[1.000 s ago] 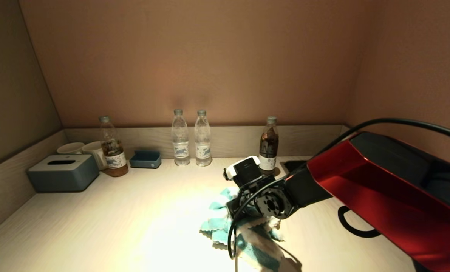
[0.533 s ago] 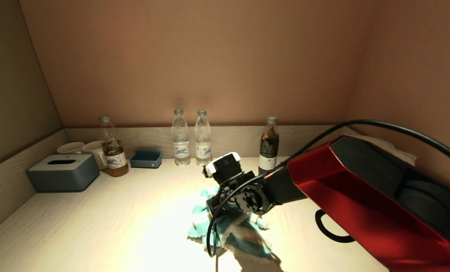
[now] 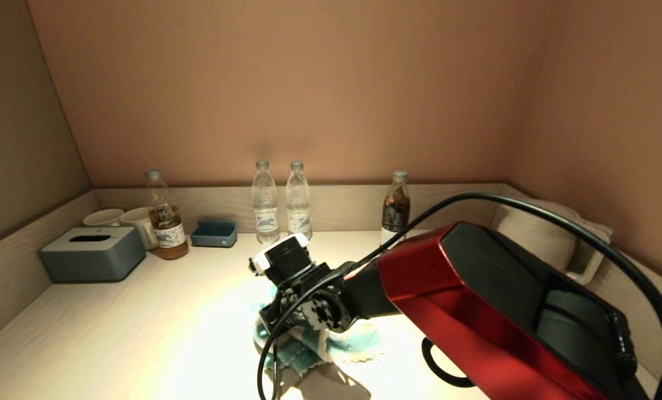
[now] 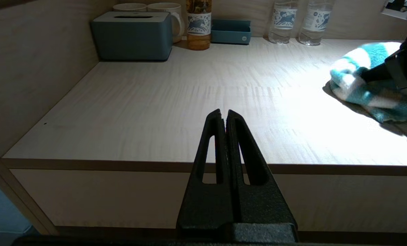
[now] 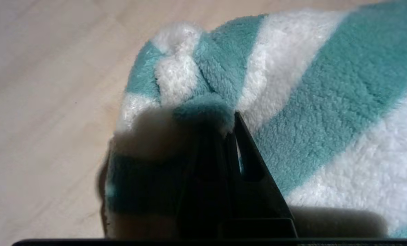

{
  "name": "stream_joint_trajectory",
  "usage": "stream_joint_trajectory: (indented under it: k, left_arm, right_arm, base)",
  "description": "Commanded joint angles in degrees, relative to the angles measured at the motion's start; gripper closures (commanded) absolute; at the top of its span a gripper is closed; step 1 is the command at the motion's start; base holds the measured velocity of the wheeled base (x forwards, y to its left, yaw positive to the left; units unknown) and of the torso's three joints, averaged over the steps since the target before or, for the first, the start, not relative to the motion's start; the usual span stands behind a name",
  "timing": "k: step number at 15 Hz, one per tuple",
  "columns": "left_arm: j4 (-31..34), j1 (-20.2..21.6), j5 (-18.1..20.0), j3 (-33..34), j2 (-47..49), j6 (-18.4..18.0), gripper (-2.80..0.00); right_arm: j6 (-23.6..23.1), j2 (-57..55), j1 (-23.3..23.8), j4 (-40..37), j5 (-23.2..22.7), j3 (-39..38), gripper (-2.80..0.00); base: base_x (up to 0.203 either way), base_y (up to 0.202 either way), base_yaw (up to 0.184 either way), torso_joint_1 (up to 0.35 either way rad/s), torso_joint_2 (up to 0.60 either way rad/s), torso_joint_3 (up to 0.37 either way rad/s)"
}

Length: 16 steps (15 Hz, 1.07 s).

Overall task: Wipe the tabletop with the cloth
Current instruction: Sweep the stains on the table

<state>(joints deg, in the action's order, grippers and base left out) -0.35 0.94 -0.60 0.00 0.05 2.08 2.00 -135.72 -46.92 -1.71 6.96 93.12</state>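
Lying bunched near the middle of the pale wood-grain tabletop [image 3: 142, 311]: teal-and-white striped fluffy cloth [image 3: 308, 347], pinched in the closed fingers of the right gripper [image 5: 229, 128]. Broad bare surface open toward the left edge. Against the back rim, two clear water bottles [image 3: 280, 203] with blue horse-figure labels, text unreadable; amber-filled bottle [image 3: 164, 219], grey tissue box [image 3: 93, 253]. Parked off the front edge: left gripper [image 4: 224, 116], fingers together, holding nothing.

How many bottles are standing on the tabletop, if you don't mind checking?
4, all along the back edge: amber bottle beside the mugs, two clear bottles mid-table, dark bottle partly behind the right arm.
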Motion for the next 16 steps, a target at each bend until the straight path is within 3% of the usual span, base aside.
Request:
stream_joint_trajectory:
  k: [1, 3, 10, 16]
  left_arm:
    - [0.0, 0.0, 0.0, 0.0, 0.0, 0.0, 0.00]
    - [0.0, 0.0, 0.0, 0.0, 0.0, 0.0, 0.00]
    - [0.0, 0.0, 0.0, 0.0, 0.0, 0.0, 0.00]
    - [0.0, 0.0, 0.0, 0.0, 0.0, 0.0, 0.00]
  right_arm:
    - [-0.2, -0.9, -1.9, -0.1, 0.0, 0.6, 0.00]
    - [-1.9, -1.7, -3.1, 0.3, -0.7, 0.9, 0.00]
    - [-1.5, -0.7, -5.5, -0.1, -4.1, 1.2, 0.00]
    - [-1.2, 7.8, -8.2, 0.1, -4.2, -6.8, 0.00]
  base:
    - [0.000, 0.000, 0.000, 0.000, 0.00, 0.000]
    - [0.000, 0.000, 0.000, 0.000, 0.00, 0.000]
    - [0.000, 0.000, 0.000, 0.000, 0.00, 0.000]
    - [0.000, 0.000, 0.000, 0.000, 0.00, 0.000]
